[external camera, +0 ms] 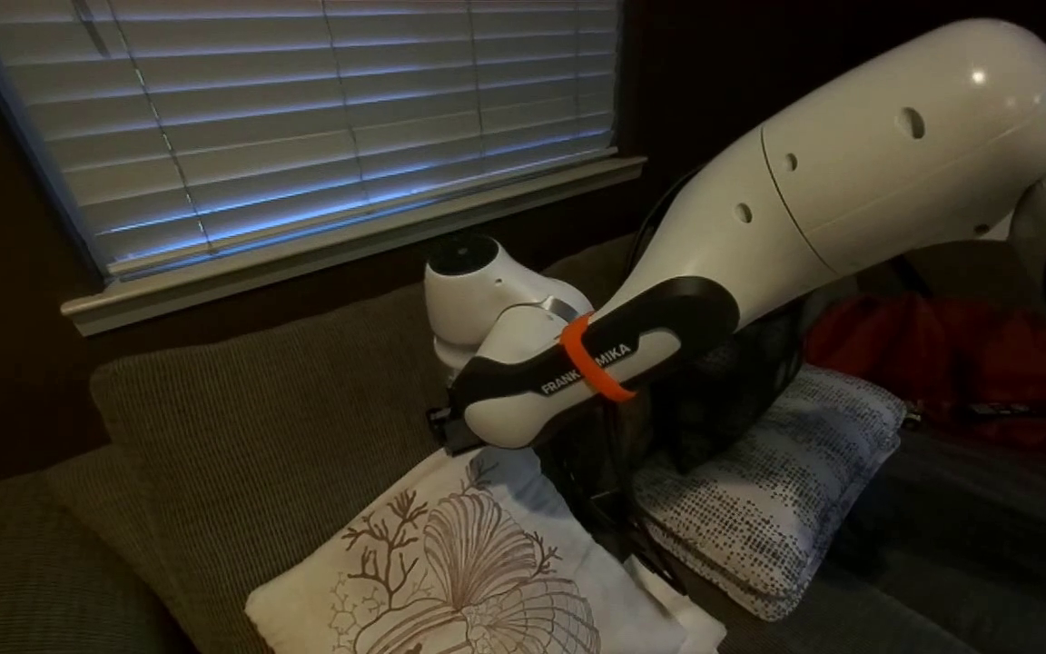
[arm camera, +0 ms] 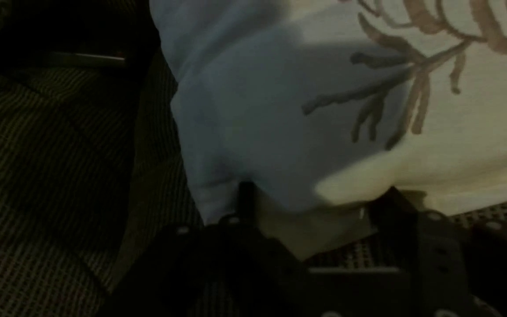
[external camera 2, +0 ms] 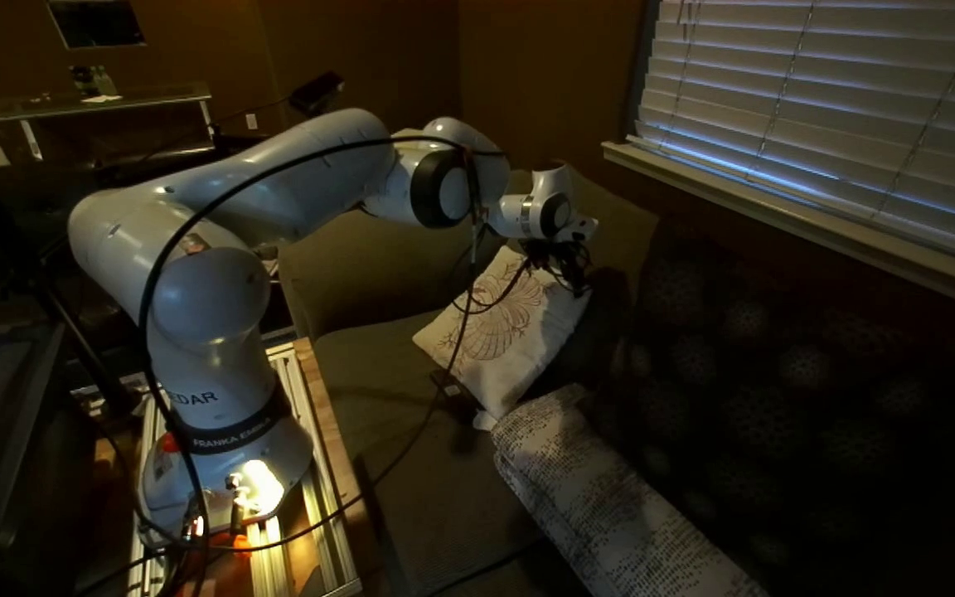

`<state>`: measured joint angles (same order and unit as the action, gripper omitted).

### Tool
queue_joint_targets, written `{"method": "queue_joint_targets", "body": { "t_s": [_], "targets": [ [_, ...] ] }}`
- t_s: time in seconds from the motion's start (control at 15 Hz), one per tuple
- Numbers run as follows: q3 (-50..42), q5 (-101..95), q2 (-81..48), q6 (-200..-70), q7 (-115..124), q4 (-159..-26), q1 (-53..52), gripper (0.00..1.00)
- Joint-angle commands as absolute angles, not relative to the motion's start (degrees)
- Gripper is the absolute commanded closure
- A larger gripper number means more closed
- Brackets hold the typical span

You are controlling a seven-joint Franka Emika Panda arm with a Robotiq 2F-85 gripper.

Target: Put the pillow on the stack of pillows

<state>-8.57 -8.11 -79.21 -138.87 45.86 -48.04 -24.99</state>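
Observation:
The cream-white pillow with reddish-brown coral embroidery [external camera: 478,581] leans against the sofa; it also shows in an exterior view [external camera 2: 502,323] and fills the top of the wrist view [arm camera: 271,110]. The stack includes a pale grey-white speckled pillow [external camera: 768,490], also visible in an exterior view [external camera 2: 610,497], and a dark patterned pillow [external camera 2: 743,373] beside it. My gripper [arm camera: 319,193] is open, its fingers wide apart at the cream pillow's upper corner, with fabric between them. In an exterior view the gripper [external camera 2: 564,261] is dark against the pillow's top edge; elsewhere the arm mostly hides it.
The olive sofa back [external camera: 260,418] rises behind the cream pillow, below a window sill [external camera: 350,245] with blinds. A red cloth [external camera: 950,354] lies beyond the speckled pillow. A black cable [external camera 2: 411,444] hangs from the arm across the sofa seat.

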Motion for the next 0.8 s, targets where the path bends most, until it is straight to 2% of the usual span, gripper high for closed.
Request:
{"method": "queue_joint_targets", "body": {
  "t_s": [0.0,0.33,0.47,0.73],
  "targets": [
    [-7.64,-6.79,-81.77,-135.98,46.71,-43.67,-24.31,0.63],
    [-1.14,-0.83,-78.1,-133.68,45.26,-45.18,-21.38,0.97],
    [1.56,1.49,-75.67,-131.99,45.33,-46.85,-19.77,1.0],
    [3.26,3.2,-71.05,-125.38,48.8,-49.62,-18.21,0.99]
  ]
}}
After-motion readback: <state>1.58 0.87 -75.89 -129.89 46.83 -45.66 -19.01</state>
